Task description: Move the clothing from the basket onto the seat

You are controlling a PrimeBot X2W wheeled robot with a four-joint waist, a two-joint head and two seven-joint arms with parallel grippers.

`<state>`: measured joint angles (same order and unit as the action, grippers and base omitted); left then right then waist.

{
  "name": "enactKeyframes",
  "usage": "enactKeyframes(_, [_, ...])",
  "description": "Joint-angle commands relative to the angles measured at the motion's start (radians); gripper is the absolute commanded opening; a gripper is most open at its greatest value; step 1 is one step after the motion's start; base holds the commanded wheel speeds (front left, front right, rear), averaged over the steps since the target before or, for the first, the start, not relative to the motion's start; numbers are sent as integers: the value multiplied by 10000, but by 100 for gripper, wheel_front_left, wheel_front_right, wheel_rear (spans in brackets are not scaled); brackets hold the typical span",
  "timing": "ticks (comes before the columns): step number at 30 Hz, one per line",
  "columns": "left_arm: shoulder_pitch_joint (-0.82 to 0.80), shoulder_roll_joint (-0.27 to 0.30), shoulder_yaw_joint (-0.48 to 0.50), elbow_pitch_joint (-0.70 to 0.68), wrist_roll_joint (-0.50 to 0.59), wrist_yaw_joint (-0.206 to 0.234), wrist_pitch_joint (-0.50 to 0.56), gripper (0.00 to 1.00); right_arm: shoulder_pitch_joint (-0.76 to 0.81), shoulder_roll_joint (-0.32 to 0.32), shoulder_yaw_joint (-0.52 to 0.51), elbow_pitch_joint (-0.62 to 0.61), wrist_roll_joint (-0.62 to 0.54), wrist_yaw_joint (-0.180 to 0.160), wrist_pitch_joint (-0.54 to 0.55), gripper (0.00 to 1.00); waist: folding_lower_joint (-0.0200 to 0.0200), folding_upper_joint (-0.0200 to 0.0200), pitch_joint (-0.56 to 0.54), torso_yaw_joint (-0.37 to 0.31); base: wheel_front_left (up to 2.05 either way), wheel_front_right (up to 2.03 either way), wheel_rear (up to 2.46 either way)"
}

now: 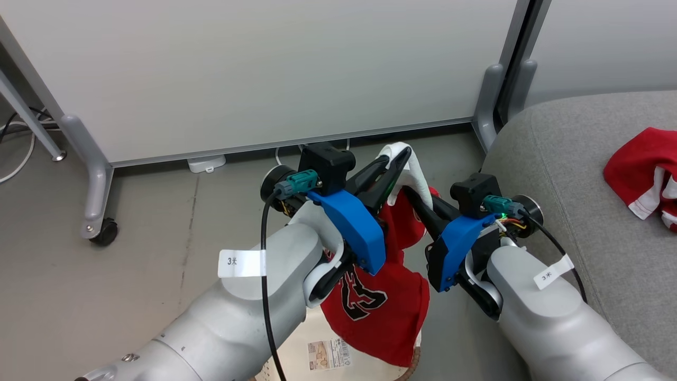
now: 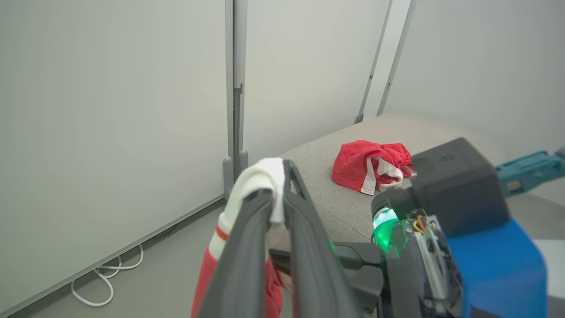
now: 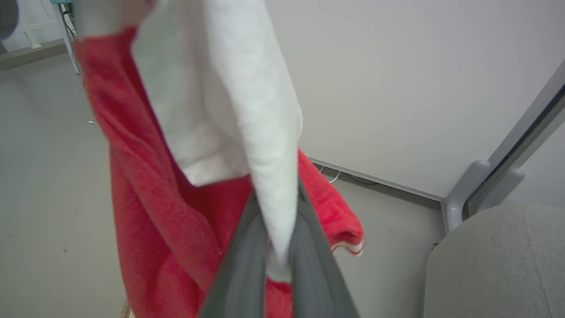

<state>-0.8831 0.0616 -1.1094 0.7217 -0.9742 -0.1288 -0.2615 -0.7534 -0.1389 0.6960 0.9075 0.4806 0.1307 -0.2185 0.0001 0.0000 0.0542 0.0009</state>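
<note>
left gripper (image 2: 276, 185) and right gripper (image 3: 277, 212) clamp the hanging red garment (image 1: 381, 307) (white panel, black numeral)

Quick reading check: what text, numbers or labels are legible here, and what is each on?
"3" then an unclear character: left forearm tag.
"3" then an unclear character: right forearm tag.
Black numeral, partly folded, perhaps "2": the held red garment.
The sticker on the basket: too small to read.
</note>
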Motion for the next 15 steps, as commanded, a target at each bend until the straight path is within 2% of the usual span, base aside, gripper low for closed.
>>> enactKeyframes(1, [41,54,46,15,-9,-26,-53,0,-136,3,38,46,61,1,-53,0,-1,0,-4,-9,0,0,0])
enactKeyframes(11, [128,69,106,78,4,-26,-53,0,-360,10,325,512,509,1,-324,0,-1,0,-93,-76,0,0,0])
enactKeyframes(12, [134,71,110,89,15,-26,-53,30,-377,13,344,542,543,1,-339,0,-1,0,-98,-78,0,0,0])
enactKeyframes(13, [134,83,123,102,62,-26,-53,55,-387,21,355,570,597,1,-341,0,-1,0,-104,-81,0,0,0])
enactKeyframes(14, [147,93,142,102,100,-26,-53,91,-396,28,370,588,628,1,-366,0,-1,0,-109,-83,0,0,0])
enactKeyframes(15, [190,106,170,82,168,-24,-53,100,-408,33,378,603,684,1,-387,0,-1,0,-113,-89,0,0,0])
